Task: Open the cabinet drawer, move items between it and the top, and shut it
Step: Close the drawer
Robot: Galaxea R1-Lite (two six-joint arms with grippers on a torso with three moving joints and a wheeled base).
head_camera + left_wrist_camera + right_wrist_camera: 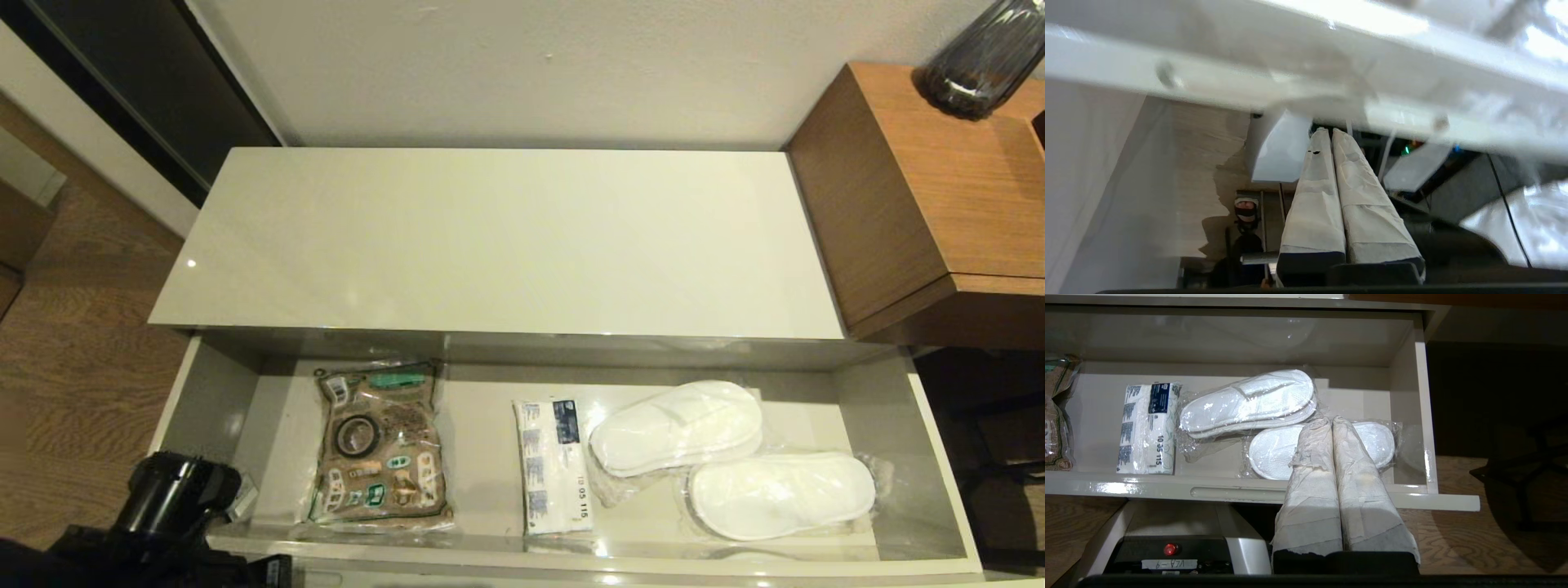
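Right now the cabinet drawer (204,392) stands pulled out under the top (498,237), holding the tissue pack (553,465) at six o'clock, the wrapped slippers (731,457) at four and a brown pouch (380,441) at eight. The left end effector (1331,134), pressed narrow, sits low at the drawer's seven o'clock corner. The right end effector (1332,424), likewise pinched together, hangs before the drawer front.

I see brown patterned pouch (380,445), wooden side table (914,196) with dark glass vase (984,57), wood floor (73,343).
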